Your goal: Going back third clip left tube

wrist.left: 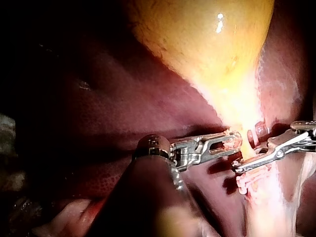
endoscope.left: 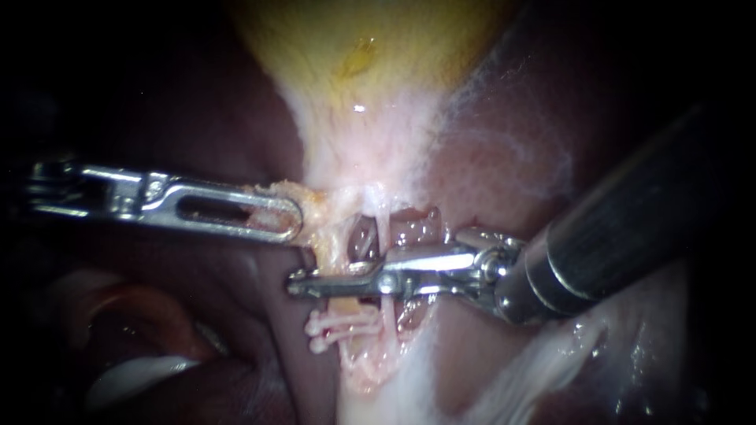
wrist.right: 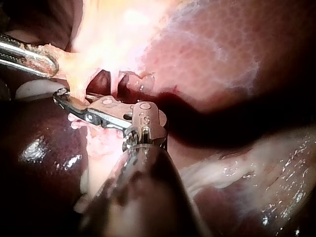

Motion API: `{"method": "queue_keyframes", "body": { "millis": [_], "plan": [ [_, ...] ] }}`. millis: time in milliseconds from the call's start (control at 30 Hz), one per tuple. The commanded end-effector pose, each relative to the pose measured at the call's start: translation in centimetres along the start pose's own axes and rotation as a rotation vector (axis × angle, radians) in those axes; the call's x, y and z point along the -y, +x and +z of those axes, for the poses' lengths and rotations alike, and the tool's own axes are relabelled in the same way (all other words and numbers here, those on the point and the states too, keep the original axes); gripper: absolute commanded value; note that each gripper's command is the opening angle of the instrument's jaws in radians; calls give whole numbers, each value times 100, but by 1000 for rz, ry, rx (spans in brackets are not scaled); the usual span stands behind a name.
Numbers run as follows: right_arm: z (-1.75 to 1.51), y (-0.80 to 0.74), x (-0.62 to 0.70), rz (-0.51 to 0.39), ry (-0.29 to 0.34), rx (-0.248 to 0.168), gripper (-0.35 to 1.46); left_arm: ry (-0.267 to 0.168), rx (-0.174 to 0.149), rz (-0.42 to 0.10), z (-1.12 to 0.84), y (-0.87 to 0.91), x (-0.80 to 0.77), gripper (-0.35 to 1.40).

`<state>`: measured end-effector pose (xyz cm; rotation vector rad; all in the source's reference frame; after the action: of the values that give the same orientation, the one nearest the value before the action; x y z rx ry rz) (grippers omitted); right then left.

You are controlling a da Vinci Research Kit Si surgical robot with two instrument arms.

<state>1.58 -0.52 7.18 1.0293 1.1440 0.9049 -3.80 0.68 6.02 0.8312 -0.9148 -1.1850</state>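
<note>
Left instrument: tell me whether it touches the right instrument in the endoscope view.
No, the left instrument, shut on a flap of tissue, stands clear of the right instrument, with tissue showing between them.

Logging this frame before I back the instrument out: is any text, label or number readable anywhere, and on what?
On the right instrument: a small stamped mark at its wrist joint, readable as the letters i and s.
On the left instrument: nothing legible.
On the gallbladder, the liver and the clips: no text at all.

Gallbladder (endoscope.left: 370, 47) cut off above, left tube (endoscope.left: 332, 250) partly hidden behind right tool (endoscope.left: 295, 286)
</note>
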Motion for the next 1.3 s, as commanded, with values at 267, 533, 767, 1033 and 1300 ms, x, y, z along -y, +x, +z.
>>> {"method": "queue_keyframes", "body": {
  "millis": [267,533,767,1033,1300],
  "plan": [
    [6,-4,-1,-203,4,9,9,-1,1,0,1,0,1,-35],
    [19,-4,-2,-322,1,3,48,-1,1,1,0,1,0,-35],
    [10,-5,-2,-411,-13,0,50,-1,1,1,-1,1,1,-35],
    [-42,2,6,-534,-35,-7,50,0,0,1,-4,2,0,-35],
    [-111,13,22,-658,-24,5,50,0,-1,1,-4,2,0,-35]
  ]
}}
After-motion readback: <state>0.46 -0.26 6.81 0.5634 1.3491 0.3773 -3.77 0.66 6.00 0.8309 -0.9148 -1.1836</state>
